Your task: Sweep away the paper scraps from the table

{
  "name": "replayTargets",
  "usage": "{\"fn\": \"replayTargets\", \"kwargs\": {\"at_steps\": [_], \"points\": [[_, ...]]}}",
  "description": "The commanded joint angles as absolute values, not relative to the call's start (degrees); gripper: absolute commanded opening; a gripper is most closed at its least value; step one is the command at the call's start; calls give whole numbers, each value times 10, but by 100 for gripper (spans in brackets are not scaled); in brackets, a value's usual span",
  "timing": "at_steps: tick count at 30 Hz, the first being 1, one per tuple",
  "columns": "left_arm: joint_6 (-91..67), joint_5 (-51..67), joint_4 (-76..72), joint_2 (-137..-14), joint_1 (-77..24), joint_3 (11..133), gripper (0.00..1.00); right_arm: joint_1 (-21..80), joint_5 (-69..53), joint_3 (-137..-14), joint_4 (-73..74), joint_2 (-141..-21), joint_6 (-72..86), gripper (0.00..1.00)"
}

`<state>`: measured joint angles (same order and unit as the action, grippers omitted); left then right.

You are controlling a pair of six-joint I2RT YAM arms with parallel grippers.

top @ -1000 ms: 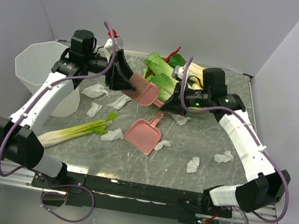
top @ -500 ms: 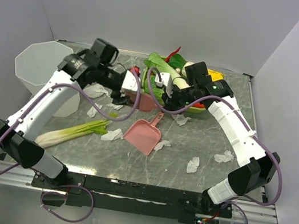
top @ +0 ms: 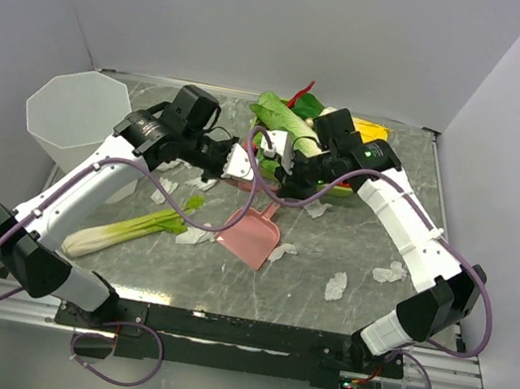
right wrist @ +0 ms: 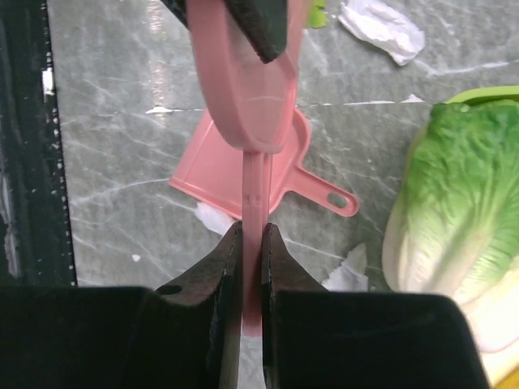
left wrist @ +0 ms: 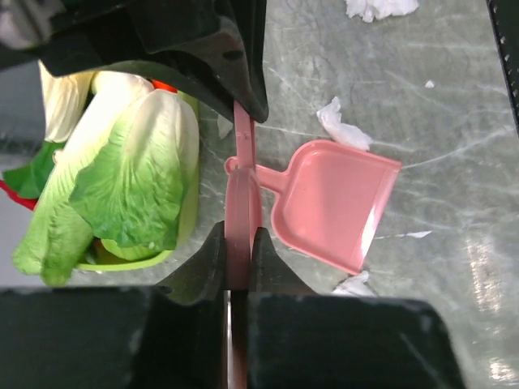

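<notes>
A pink sweeping tool (right wrist: 243,81) hangs above the table (top: 224,284) at mid-back, held from both sides. My left gripper (left wrist: 241,235) (top: 241,166) is shut on its wide end. My right gripper (right wrist: 250,231) (top: 267,176) is shut on its thin handle (right wrist: 252,203). Just below them a pink dustpan (top: 248,236) (left wrist: 336,203) (right wrist: 235,174) lies flat. Several white paper scraps are scattered about: one left of the dustpan (top: 196,234), one at its right (top: 280,252), others further right (top: 336,286) (top: 389,272) and under the left arm (top: 164,190).
A white bucket (top: 71,121) stands at the far left. A leek (top: 128,227) lies at front left. At the back, a green tray holds cabbage (top: 288,119) (left wrist: 122,178) and other vegetables. White walls close in the sides and back.
My left arm has carried the pink tool rightward and nearer. The right arm has barely shifted and still pinches the handle. The dustpan and scraps lie as before.
</notes>
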<state>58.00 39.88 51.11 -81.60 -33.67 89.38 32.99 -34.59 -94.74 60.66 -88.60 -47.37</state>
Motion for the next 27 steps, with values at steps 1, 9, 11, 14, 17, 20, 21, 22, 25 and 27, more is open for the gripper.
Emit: {"fn": "replayTargets", "kwargs": {"at_steps": [1, 9, 11, 14, 17, 20, 21, 22, 25, 27], "points": [[572, 408, 496, -810, -342, 900, 1, 313, -408, -982, 583, -866, -426, 15], [330, 649, 357, -831, -211, 850, 1, 143, -653, -978, 494, -839, -234, 79], [226, 691, 294, -846, -189, 839, 1, 128, -700, -973, 493, -840, -222, 79], [93, 750, 168, -841, -185, 793, 1, 120, -734, -950, 444, -840, -170, 79], [-52, 774, 6, -828, -185, 731, 1, 122, -729, -904, 399, -825, -149, 79], [-98, 790, -8, -840, -182, 729, 1, 128, -724, -925, 424, -849, -174, 78], [-105, 791, -11, -842, -182, 729, 1, 133, -721, -932, 425, -857, -177, 78], [-116, 789, -28, -841, -182, 719, 1, 136, -720, -936, 428, -862, -178, 77], [-159, 785, -82, -838, -181, 700, 1, 145, -724, -943, 424, -880, -170, 74], [-173, 776, -90, -838, -178, 692, 1, 146, -739, -940, 417, -892, -150, 67]]}}
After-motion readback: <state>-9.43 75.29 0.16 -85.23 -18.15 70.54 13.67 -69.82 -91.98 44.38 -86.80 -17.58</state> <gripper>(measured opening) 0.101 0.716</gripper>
